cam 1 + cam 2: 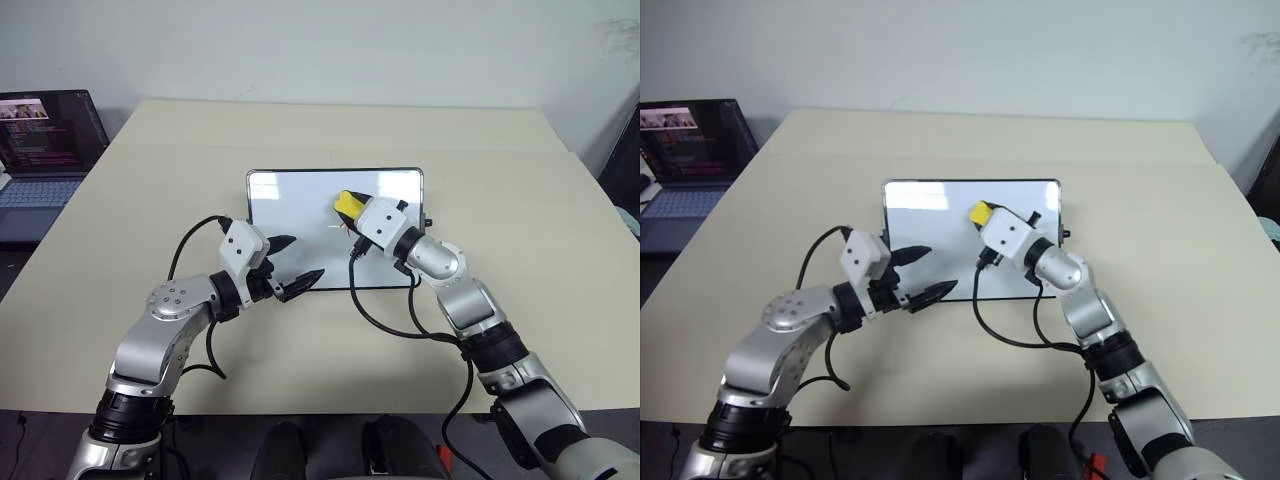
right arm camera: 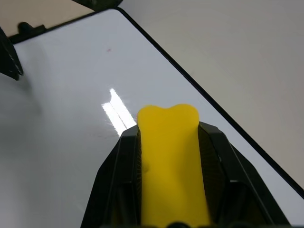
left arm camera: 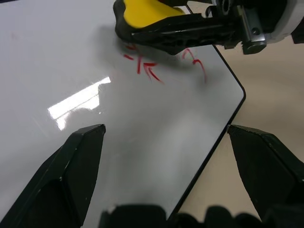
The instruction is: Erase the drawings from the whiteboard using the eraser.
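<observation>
The whiteboard (image 1: pixel 300 215) lies flat in the middle of the tan surface (image 1: pixel 520 200). It is the landmark here. It is white and shiny with a thin black frame.

The right gripper (image 1: pixel 348 210) is over the whiteboard, toward its right side. Its jaws are clenched on the eraser (image 1: pixel 347 205), a small yellow block. In the right wrist view the eraser (image 2: pixel 172 161) sits squeezed between the 2 black fingers (image 2: pixel 118 185), with its yellow end sticking out past them. If the eraser touches the whiteboard or floats just above it cannot be told.

The drawings (image 3: pixel 147 66) are red marks on the whiteboard, right beside the eraser and partly under it. In the left wrist view some short red strokes show, and a curved red line is near the whiteboard's corner.

The left gripper (image 1: pixel 295 265) is at the whiteboard's near edge, on its left side. Its jaws are released and spread wide, with nothing between them. One finger is over the whiteboard and the other is just past its edge.

A laptop (image 1: pixel 45 150) stands open far to the left of the whiteboard, off the surface.
</observation>
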Controlling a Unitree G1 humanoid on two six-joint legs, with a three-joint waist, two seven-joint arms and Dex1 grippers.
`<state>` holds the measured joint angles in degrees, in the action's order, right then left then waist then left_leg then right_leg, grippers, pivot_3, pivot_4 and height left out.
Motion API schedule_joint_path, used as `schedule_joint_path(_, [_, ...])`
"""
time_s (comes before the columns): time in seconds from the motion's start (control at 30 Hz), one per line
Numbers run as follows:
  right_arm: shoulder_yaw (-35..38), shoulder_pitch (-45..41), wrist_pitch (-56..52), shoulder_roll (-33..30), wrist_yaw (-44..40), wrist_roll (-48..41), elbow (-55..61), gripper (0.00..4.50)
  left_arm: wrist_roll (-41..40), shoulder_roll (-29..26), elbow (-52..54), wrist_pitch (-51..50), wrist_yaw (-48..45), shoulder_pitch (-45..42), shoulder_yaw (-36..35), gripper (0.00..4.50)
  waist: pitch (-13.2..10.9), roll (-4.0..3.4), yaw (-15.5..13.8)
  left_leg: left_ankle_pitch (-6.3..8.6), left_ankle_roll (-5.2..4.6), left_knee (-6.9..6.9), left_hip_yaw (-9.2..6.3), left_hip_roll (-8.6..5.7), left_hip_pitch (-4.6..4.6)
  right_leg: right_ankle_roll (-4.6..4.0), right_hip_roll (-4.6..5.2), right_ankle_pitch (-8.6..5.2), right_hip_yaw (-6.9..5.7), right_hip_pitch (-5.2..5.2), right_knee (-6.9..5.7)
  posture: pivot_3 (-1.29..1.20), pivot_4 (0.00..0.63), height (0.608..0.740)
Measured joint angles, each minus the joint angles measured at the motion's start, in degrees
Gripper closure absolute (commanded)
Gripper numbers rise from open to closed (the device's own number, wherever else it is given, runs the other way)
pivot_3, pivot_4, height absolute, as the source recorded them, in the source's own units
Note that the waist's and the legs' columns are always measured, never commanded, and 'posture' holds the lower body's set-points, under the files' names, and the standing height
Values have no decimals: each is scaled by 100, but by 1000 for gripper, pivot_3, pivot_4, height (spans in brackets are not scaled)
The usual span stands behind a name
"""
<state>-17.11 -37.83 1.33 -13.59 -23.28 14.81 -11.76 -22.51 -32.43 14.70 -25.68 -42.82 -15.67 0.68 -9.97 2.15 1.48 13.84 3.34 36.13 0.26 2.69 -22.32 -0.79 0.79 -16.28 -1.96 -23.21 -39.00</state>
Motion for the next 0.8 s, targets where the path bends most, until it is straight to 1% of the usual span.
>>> schedule_joint_path(0.13, [-88, -70, -181, -51, -125, 139, -73, 3212, 48, -1, -117, -13, -30, -93, 16, 0, 1, 0, 0, 0, 0, 2, -1, 0, 1, 0, 5, 0, 0, 0, -3, 0, 150, 740])
schedule_joint_path(0.23, [-234, 73, -280, -291, -459, 198, 103, 3212, 83, -1, -116, -22, -37, -152, 17, 0, 6, 3, -3, 0, -1, 3, -1, -1, 17, 0, 7, 0, 0, 11, -7, 0, 150, 740])
schedule_joint_path(0.33, [-467, 288, -317, -502, -769, 258, 276, 3212, 97, 0, -120, -31, -42, -177, 14, 0, 6, 3, -2, 0, -1, 3, -2, -3, 54, 2, 6, -1, -1, 46, -6, 0, 150, 740])
schedule_joint_path(0.4, [-556, 311, -336, -566, -848, 321, 282, 3212, 102, 0, -122, -31, -46, -208, 13, 0, 6, 3, 1, 0, -1, 2, -2, -4, 84, 25, 5, -14, -2, 77, -3, 0, 150, 740])
schedule_joint_path(0.47, [-568, 296, -387, -569, -862, 372, 260, 3213, 109, 0, -141, -32, -49, -211, 13, 0, 6, 3, 2, 0, -2, 1, -2, -4, 114, 26, 3, -15, -2, 104, -2, 0, 150, 740])
schedule_joint_path(0.53, [-570, 220, -392, -514, -733, 425, 188, 3213, 115, 0, -192, -51, -44, -220, 12, 0, 6, 3, 3, -3, -4, 1, -1, -3, 129, 23, 2, -13, 0, 115, -3, 0, 150, 740])
schedule_joint_path(0.6, [-519, 22, -394, -417, -391, 489, 6, 3213, 120, 0, -216, -85, -38, -238, 12, 0, 5, 3, 3, -10, -11, 1, 1, -3, 131, 18, 0, -6, 3, 115, -5, 0, 150, 740])
schedule_joint_path(0.73, [-246, -261, -417, -303, 205, 587, -224, 3213, 119, 3, -214, -144, -34, -257, 11, 0, 5, 2, 1, -11, -11, -2, 2, -1, 126, 18, -1, -6, 4, 113, -2, 0, 150, 740])
schedule_joint_path(0.8, [-203, -371, -419, -286, 294, 603, -280, 3213, 119, 4, -209, -158, -27, -248, 10, 0, 5, 2, 3, -10, -10, -5, 2, -1, 117, 18, 0, -7, 14, 101, -1, 0, 150, 740])
